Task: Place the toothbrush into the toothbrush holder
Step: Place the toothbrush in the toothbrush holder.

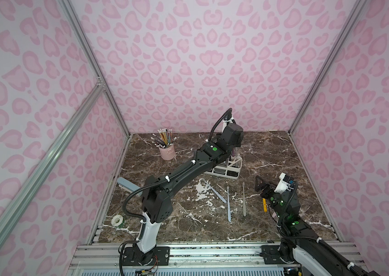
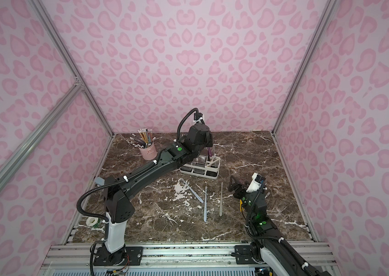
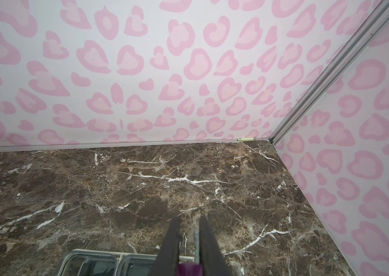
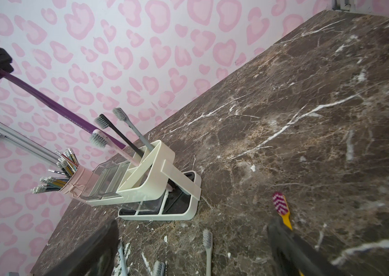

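Eight toothbrushes showed in all. One purple toothbrush [image 4: 45,100] was clamped between the left fingers [image 3: 178,224], which were closed tight on its upper end. It hung over the far end of the toothbrush holder [image 2: 213,175]. Its long axis ran close to upright, from the fingers down towards the slotted compartment, plain end lowest. Whether that end sat inside the slot could not be told.

Three more stood in that compartment, heads up and leaning the same way: a black brush [image 4: 119,133], a grey brush [image 4: 133,129] and a pink brush [image 4: 109,145].

Four lay flat on the marble surface [image 1: 272,155] on the near side of the holder: a slanted pale blue brush [image 1: 213,191], a second blue brush [image 1: 228,205], a grey-handled brush [image 1: 244,200] and a yellow brush [image 1: 264,205]. The yellow one lay just beside the right fingers [image 2: 235,187], which were spread wide with nothing between them.

The holder carried two clear boxes [image 4: 107,179]. One pink pencil cup [image 1: 167,153] stood to its left, and one tape roll [image 1: 117,221] lay near the left arm's base.
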